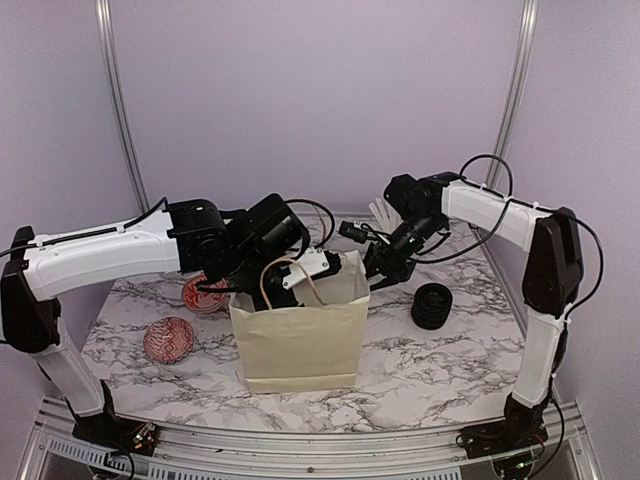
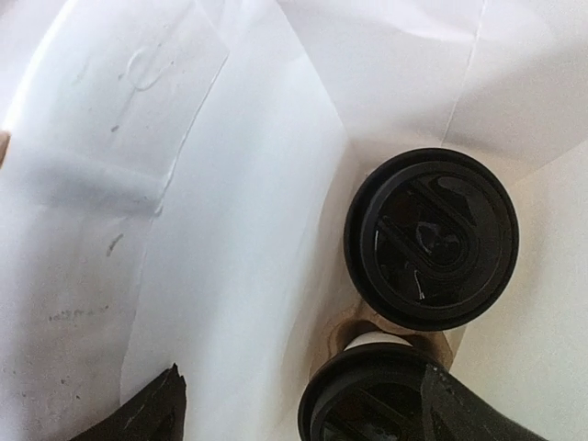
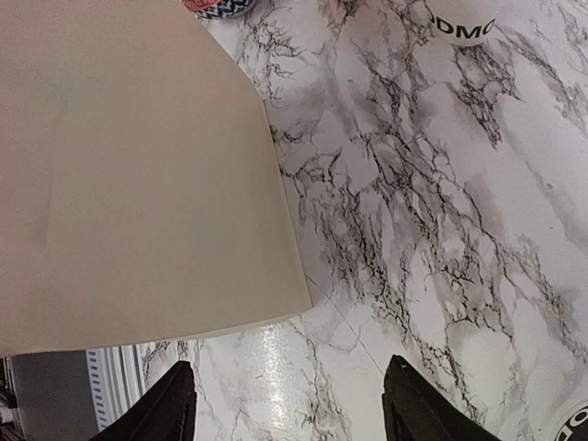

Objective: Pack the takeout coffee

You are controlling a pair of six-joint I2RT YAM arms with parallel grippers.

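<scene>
Two takeout coffee cups stand inside the cream paper bag (image 1: 300,340). In the left wrist view one black lid (image 2: 430,237) shows whole. The second cup (image 2: 367,395) lies lower in the frame, its lid partly under my right-hand finger (image 2: 478,413). My left gripper (image 2: 303,372) reaches down into the bag's mouth, jaws wide open and gripping nothing; seen from above it (image 1: 290,285) dips behind the bag's rim. My right gripper (image 1: 378,268) hovers just outside the bag's upper right edge. It (image 3: 289,381) is open over bare marble, next to the bag's outer wall (image 3: 138,165).
A stack of black lids (image 1: 432,305) sits right of the bag. Two red patterned bowls (image 1: 168,340) (image 1: 205,293) lie to its left. The right wrist view shows a white cup base with black lettering (image 3: 464,20) and another at the lower right corner (image 3: 574,424).
</scene>
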